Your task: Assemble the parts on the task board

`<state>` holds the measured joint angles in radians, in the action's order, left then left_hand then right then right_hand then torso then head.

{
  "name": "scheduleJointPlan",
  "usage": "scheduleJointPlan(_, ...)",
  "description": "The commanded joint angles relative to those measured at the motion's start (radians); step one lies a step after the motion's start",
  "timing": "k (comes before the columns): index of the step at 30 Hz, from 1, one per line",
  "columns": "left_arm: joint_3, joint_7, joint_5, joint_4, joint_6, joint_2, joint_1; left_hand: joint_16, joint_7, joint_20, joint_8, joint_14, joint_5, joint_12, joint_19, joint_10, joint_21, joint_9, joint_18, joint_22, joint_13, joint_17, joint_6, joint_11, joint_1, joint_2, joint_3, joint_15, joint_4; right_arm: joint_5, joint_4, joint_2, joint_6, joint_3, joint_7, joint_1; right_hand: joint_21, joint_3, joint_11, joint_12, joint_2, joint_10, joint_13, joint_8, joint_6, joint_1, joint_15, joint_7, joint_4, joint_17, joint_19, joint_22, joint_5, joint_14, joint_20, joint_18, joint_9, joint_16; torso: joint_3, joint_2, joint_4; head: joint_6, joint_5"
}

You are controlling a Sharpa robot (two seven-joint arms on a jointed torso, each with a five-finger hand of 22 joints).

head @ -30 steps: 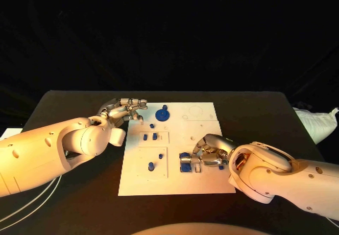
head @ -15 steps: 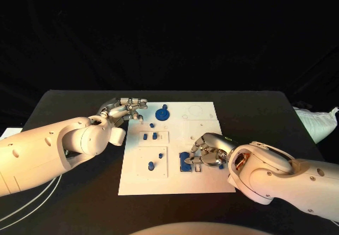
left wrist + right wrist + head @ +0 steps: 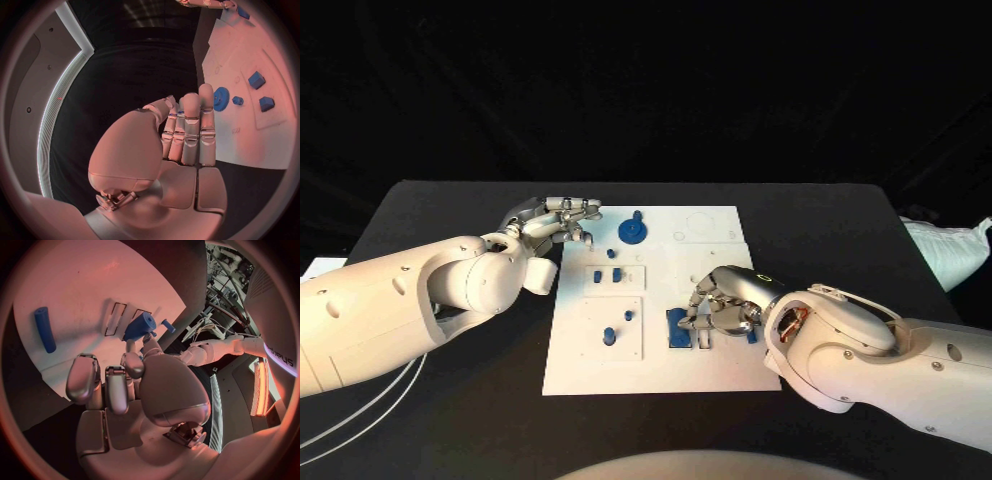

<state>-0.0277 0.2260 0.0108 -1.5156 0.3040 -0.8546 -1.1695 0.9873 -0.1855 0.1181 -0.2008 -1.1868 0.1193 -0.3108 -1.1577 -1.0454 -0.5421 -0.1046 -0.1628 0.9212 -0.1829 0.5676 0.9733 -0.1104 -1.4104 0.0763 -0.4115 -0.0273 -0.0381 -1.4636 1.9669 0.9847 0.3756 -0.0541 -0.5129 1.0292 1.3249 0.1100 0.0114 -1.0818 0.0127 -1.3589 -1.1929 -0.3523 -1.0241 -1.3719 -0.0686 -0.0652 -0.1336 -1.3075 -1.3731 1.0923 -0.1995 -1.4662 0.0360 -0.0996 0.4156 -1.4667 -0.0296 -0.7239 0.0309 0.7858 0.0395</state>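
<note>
Your right hand (image 3: 715,312) curls its fingertips on a blue block (image 3: 139,327) near the task board (image 3: 718,372)'s near edge; the right wrist view adds a blue rod (image 3: 44,329). Farther off, your left hand (image 3: 554,222), fingers together, holds nothing beside the blue gear (image 3: 632,234).

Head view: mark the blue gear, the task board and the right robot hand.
Blue gear (image 3: 632,234), head view, on its round face.
Task board (image 3: 718,375), head view, on a bare near corner.
Right robot hand (image 3: 723,305), head view, mid-hand.
</note>
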Motion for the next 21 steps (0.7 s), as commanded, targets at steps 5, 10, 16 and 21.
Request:
scheduleJointPlan(5, 0.001, 0.002, -0.007, -0.002, -0.017, -0.002, 0.0, -0.007, -0.002, 0.007, -0.006, 0.01, 0.007, -0.004, -0.002, 0.007, 0.004, 0.0, -0.019, -0.001, -0.001, -0.003, -0.009, 0.0, -0.003, -0.009, 0.003, 0.001, 0.002, -0.038, 0.001, -0.001, -0.018, -0.004, -0.019, -0.006, 0.006, 0.014, 0.002, -0.016, -0.002, -0.01, -0.009, -0.009, -0.008, 0.014, -0.011, 0.003, -0.009, -0.098, -0.002, 0.006, 0.009, -0.074, -0.006, 0.009, 0.006, -0.003, -0.0005, 0.001, -0.0008, 0.002, 0.0)
scheduleJointPlan(10, 0.001, 0.002, -0.008, -0.002, -0.019, -0.002, 0.0, -0.007, -0.002, 0.007, -0.006, 0.01, 0.007, -0.004, -0.002, 0.007, 0.004, 0.0, -0.019, -0.001, -0.001, -0.003, -0.009, 0.0, -0.003, -0.009, 0.003, 0.001, 0.002, -0.012, 0.007, 0.001, 0.047, -0.004, 0.06, -0.007, 0.008, 0.018, 0.002, -0.019, -0.003, -0.013, -0.011, -0.011, -0.008, 0.02, -0.011, 0.003, -0.013, -0.103, -0.003, 0.009, 0.009, -0.075, -0.006, 0.009, 0.008, -0.006, 0.0006, 0.001, -0.0006, 0.001, 0.0)
scheduleJointPlan(16, 0.001, 0.001, -0.008, -0.001, -0.02, -0.003, 0.0, -0.007, -0.002, 0.007, -0.006, 0.01, 0.007, -0.004, -0.002, 0.007, 0.004, 0.0, -0.019, -0.001, -0.001, -0.003, -0.009, 0.0, -0.003, -0.009, 0.003, 0.001, 0.002, 0.013, 0.011, 0.01, 0.065, -0.004, 0.124, -0.007, 0.01, 0.023, 0.005, -0.034, -0.004, -0.022, -0.023, -0.016, -0.012, 0.019, -0.013, 0.007, -0.012, -0.112, -0.006, 0.014, 0.023, -0.077, -0.007, 0.01, 0.013, -0.011, 0.0002, 0.001, -0.0003, 0.001, 0.0)
scheduleJointPlan(21, 0.001, 0.001, -0.008, -0.001, -0.021, -0.003, 0.0, -0.007, -0.002, 0.007, -0.006, 0.01, 0.007, -0.004, -0.002, 0.007, 0.004, 0.0, -0.019, -0.001, -0.001, -0.003, -0.009, 0.0, -0.003, -0.009, 0.003, 0.001, 0.002, 0.011, 0.014, 0.018, 0.016, -0.004, 0.131, -0.007, 0.01, 0.024, 0.007, -0.032, -0.001, -0.023, -0.024, -0.02, -0.012, 0.007, -0.014, 0.008, -0.004, -0.111, -0.006, 0.015, 0.071, -0.076, -0.009, 0.01, 0.02, -0.011, 0.001, 0.001, -0.0002, 0.004, 0.0)
